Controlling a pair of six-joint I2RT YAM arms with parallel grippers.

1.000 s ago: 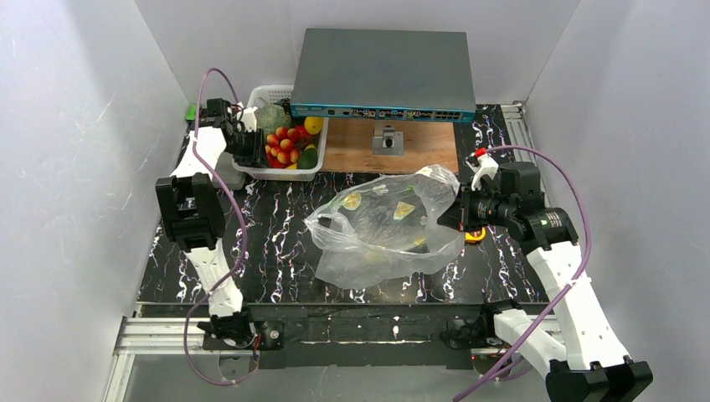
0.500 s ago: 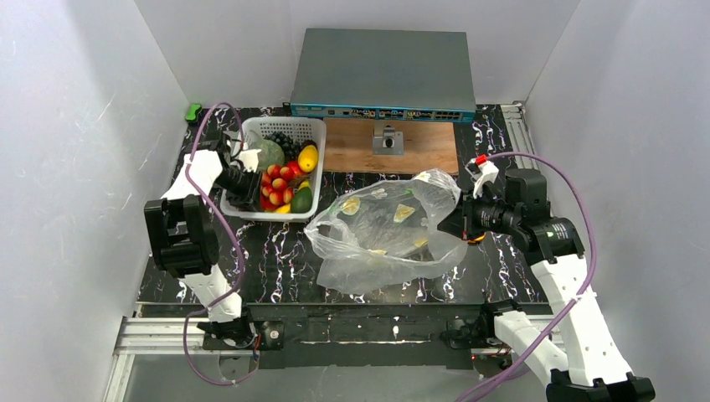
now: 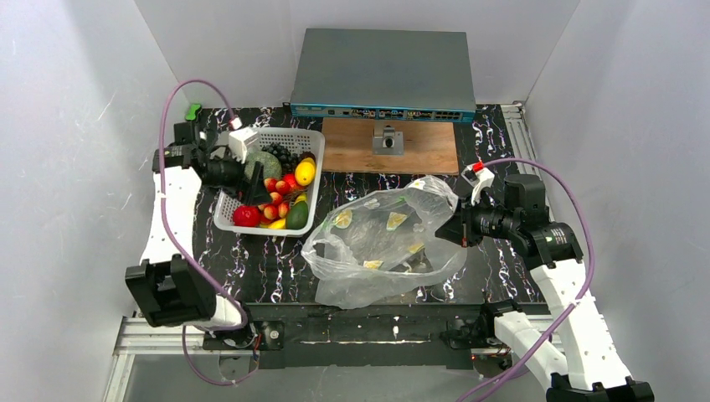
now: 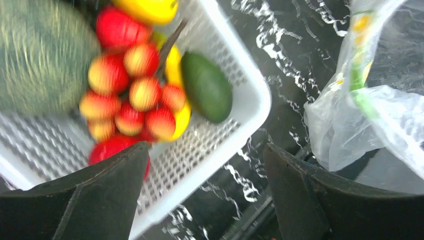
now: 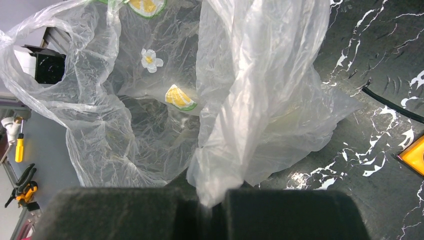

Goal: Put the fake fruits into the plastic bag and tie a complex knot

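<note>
The fake fruits lie in a white lattice basket (image 3: 311, 139) at the table's left: a red-orange cluster (image 3: 275, 188) (image 4: 135, 95), a yellow piece (image 3: 306, 173), a green piece (image 3: 297, 216) (image 4: 206, 86), a red piece (image 3: 245, 215) and a dark grape bunch (image 3: 285, 155). My left gripper (image 3: 254, 186) (image 4: 200, 170) hovers open over the basket's left part, holding nothing. The plastic bag (image 3: 385, 243) (image 5: 150, 100) lies crumpled at the middle of the table, printed with lemon slices and flowers. My right gripper (image 3: 459, 228) (image 5: 212, 200) is shut on the bag's right edge.
A grey network switch (image 3: 381, 75) stands at the back, with a wooden board (image 3: 427, 149) carrying a small metal block (image 3: 387, 140) in front of it. A yellow object (image 5: 412, 155) and a black cable (image 5: 395, 105) lie right of the bag. White walls enclose three sides.
The basket has slid from the back toward the front left, pulled by my left gripper, which has now opened and let it go. My right gripper keeps its hold on the bag.
</note>
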